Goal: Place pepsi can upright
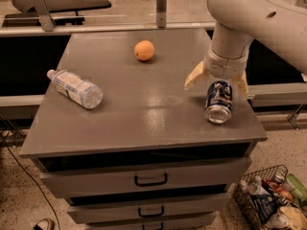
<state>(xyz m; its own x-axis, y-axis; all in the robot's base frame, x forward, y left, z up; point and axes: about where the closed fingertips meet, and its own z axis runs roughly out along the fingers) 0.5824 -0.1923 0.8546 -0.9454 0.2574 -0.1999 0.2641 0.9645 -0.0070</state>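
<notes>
The pepsi can [218, 102] lies on its side near the right front edge of the grey cabinet top [144, 104], its silver end facing the front. My gripper [217, 82] hangs directly above the can's far end, open. One tan finger [194, 77] points out to the left of the can and the other [241, 85] sits to its right. The fingers straddle the can and are starting to close on it.
An orange [144, 50] sits at the back middle of the top. A clear plastic water bottle [75, 88] lies on its side at the left. Drawers [151, 179] are below the top. A wire basket [271, 205] with items stands on the floor at the lower right.
</notes>
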